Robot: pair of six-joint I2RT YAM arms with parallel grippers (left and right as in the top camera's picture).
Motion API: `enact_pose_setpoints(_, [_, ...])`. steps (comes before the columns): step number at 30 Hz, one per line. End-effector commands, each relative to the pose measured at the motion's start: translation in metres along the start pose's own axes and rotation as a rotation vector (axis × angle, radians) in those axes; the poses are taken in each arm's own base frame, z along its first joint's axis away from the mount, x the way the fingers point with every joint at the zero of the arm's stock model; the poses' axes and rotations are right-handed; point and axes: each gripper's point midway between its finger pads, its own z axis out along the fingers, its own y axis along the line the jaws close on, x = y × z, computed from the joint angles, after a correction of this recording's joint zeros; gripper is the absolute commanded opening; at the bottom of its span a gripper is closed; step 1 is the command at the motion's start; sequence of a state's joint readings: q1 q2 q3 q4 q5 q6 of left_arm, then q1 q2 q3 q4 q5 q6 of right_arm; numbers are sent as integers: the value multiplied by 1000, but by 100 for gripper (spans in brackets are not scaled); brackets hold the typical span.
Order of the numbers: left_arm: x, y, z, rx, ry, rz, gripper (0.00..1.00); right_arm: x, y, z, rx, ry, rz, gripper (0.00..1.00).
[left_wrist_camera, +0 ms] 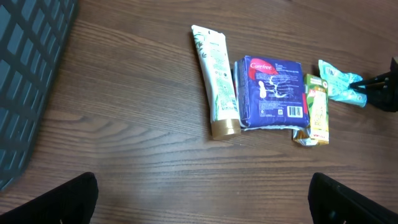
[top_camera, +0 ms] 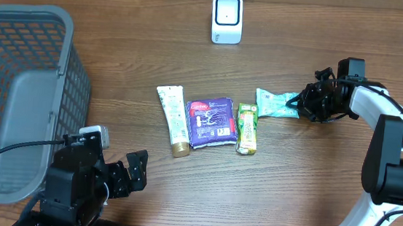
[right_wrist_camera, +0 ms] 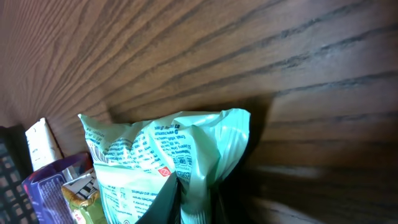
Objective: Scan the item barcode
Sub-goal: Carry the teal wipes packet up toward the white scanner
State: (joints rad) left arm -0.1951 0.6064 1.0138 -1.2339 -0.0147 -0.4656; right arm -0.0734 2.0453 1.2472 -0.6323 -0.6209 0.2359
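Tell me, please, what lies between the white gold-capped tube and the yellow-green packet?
The flat purple plastic pad pack lies there, as the overhead view shows.

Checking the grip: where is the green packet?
Overhead, the green packet lies right of centre, beside the small carton, its right end pinched by the right hand.

Table grained wood, matt; mint pouch glossy crinkled film; basket grey plastic.

The overhead view looks straight down on the whole table. The left wrist view slants across it from the near left. The right wrist view sits close against the green packet, seen in all three.
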Motion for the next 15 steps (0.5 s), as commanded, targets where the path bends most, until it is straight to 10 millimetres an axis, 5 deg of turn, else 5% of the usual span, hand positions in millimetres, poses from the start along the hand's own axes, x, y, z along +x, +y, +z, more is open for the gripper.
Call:
enact_pose_setpoints(1, [3, -1, 0, 11, 1, -3, 100, 8, -1, 6, -51, 54, -6, 4])
enact_pose_setpoints(9, [3, -1, 0, 11, 1, -3, 100, -5, 41, -40, -91, 11, -72, 4])
enact_pose_setpoints(15, [3, -1, 0, 11, 2, -3, 100, -23, 97, -107, -112, -93, -158, 4])
